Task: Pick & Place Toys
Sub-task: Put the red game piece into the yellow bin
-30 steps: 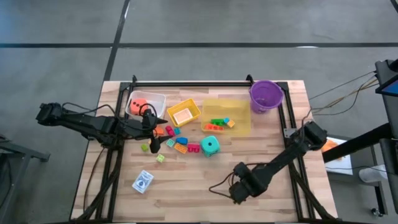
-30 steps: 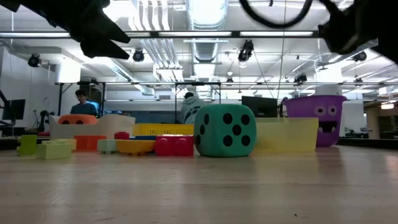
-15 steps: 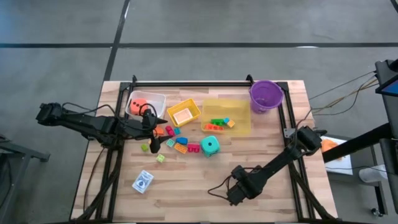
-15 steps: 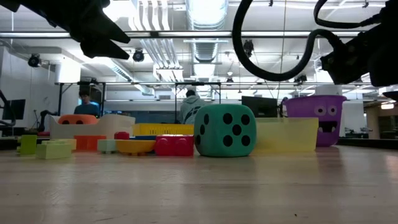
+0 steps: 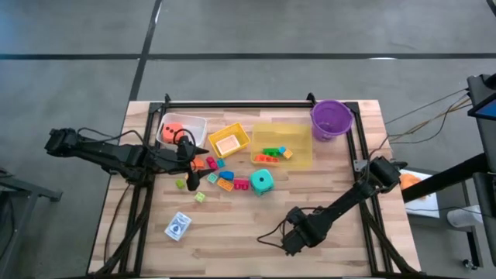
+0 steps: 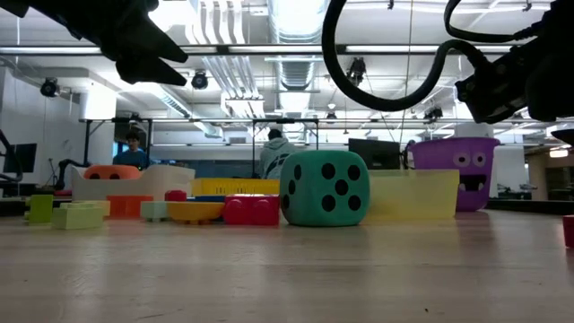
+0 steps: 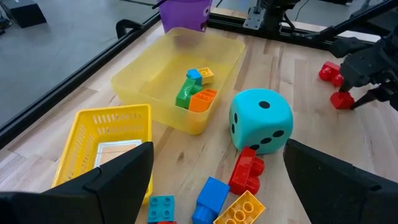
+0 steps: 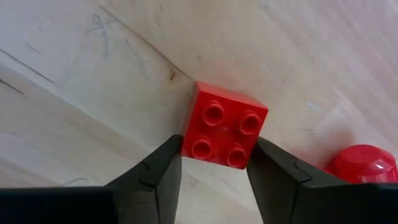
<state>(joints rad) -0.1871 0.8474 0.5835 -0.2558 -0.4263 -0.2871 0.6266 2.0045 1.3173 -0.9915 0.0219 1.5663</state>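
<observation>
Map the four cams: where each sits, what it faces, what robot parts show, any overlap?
High: overhead, straight down; table, both arms.
Low: table height, level into the room; teal die, arms overhead.
Left wrist: looks past the open left gripper at the yellow bin; the right arm shows far off.
Right wrist: looks down at the right gripper, jaws against a red brick.
Shared: the die in high, low and left wrist.

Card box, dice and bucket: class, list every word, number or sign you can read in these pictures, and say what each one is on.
No readable words or numbers.
Card box: blue-white print, too small to read.
Teal die: black dots only, five on the facing side.
Purple bucket: a cartoon face, no lettering.
Yellow basket: the card inside looks blank.
</observation>
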